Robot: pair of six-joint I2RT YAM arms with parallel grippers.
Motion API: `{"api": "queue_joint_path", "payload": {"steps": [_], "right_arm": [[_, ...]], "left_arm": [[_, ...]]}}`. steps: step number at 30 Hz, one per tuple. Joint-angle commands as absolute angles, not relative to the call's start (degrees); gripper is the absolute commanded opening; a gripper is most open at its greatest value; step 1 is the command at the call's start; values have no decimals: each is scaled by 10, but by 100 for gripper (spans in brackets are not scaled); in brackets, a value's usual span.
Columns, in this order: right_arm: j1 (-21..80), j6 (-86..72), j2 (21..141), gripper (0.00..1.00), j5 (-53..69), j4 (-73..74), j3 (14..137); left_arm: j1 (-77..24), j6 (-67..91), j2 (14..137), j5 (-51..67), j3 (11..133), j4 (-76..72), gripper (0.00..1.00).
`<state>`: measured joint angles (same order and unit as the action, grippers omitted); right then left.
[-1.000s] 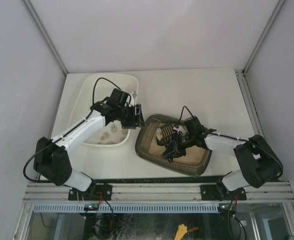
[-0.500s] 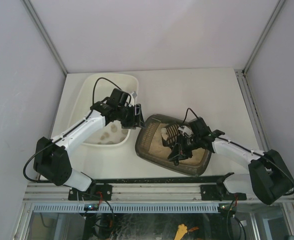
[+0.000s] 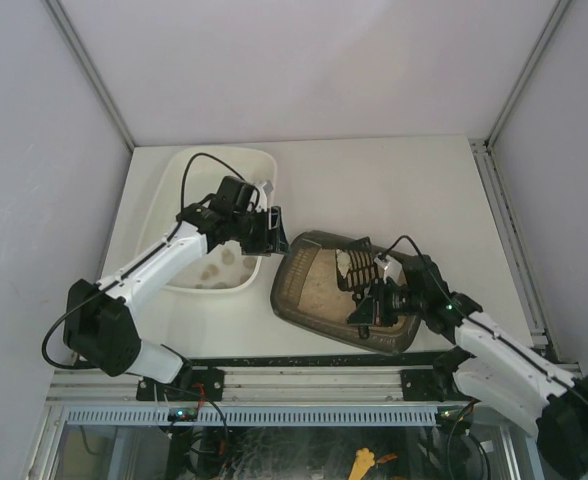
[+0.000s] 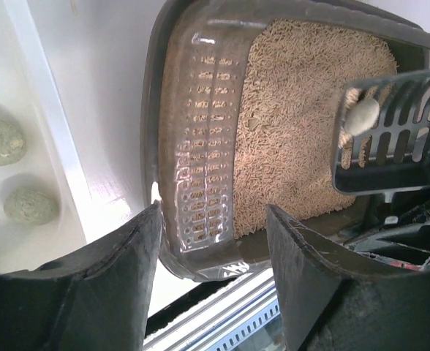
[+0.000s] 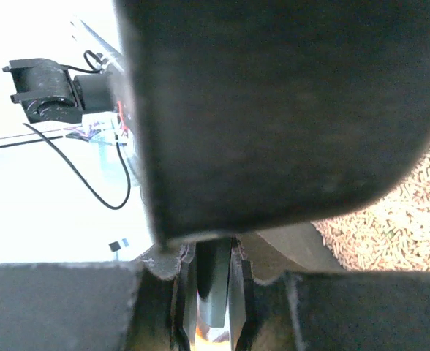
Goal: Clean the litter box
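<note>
Our right tool (image 3: 372,300) was clamped on the handle of a dark slotted scoop (image 4: 390,139) carrying a pale clump (image 4: 363,115) above the litter box (image 3: 284,285). Our left tool (image 4: 213,219) hovered by that box's left wall, fingers apart and empty. A white tub (image 3: 179,190) sat on the counter (image 3: 414,190) just left of the box.

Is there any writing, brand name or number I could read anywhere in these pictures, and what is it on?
No readable text in any view.
On the litter box: shiny raised marks near its close corner, too blurred to read.
On the scoop: no lettering visible.
On the white tub: no lettering visible.
</note>
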<state>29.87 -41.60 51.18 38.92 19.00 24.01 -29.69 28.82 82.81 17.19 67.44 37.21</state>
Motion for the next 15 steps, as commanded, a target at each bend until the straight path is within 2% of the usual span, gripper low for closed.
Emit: {"api": "queue_joint_path", "payload": {"steps": [1, 7, 13, 15], "right_arm": [[314, -446, 409, 0, 403, 98, 181], [311, -502, 354, 0, 422, 35, 134], [338, -532, 390, 0, 439, -6, 136], [320, -547, 387, 0, 455, -26, 143]], "left_arm": [[-294, 268, 799, 180, 671, 351, 64], [-293, 266, 804, 202, 667, 345, 63], [-294, 264, 808, 204, 668, 345, 63], [-294, 262, 808, 203, 668, 345, 63]]}}
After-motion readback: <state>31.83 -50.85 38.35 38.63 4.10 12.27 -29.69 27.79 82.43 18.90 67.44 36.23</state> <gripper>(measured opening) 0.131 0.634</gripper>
